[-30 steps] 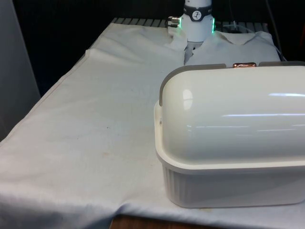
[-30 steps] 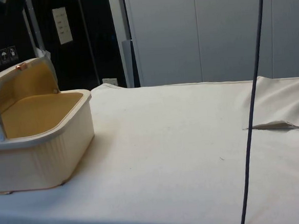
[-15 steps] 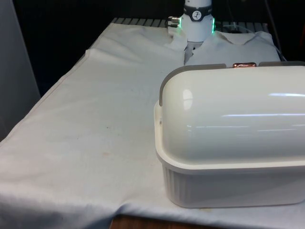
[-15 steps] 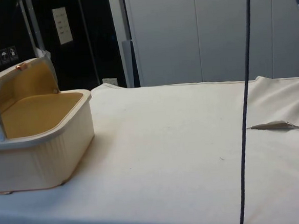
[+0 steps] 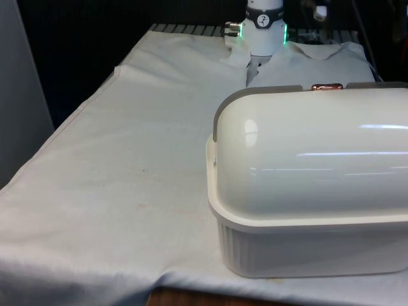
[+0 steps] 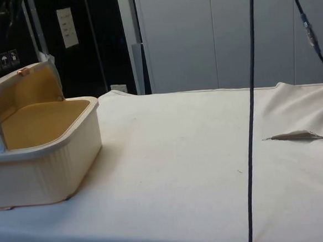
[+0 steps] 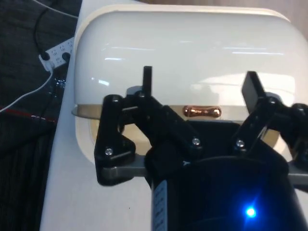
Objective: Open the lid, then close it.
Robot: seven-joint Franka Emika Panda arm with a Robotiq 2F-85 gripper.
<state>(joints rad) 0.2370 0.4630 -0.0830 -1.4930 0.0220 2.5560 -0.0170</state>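
A cream bread box (image 5: 306, 191) stands at the near end of the table, on the front view's right, its back to that camera. In the side view its roll lid (image 6: 26, 89) is rolled back and the tan inside (image 6: 40, 124) lies open. The lid's small copper handle (image 5: 326, 87) (image 6: 20, 71) sits at the very top. In the wrist view my gripper (image 7: 199, 84) hovers over the domed lid (image 7: 183, 48), open, with nothing between its fingers. The copper handle (image 7: 202, 112) lies beneath the gap between them, apart from both fingers.
A black cable (image 6: 252, 120) hangs down in front of the side camera. The white cloth (image 5: 127, 159) has a raised fold (image 6: 301, 136) towards the robot's end. The robot's base (image 5: 264, 32) stands at the far end. A power strip (image 7: 57, 50) lies on the floor beside the table.
The hanging cable in the side view has swung to the left. The bread box and its lid have not moved.
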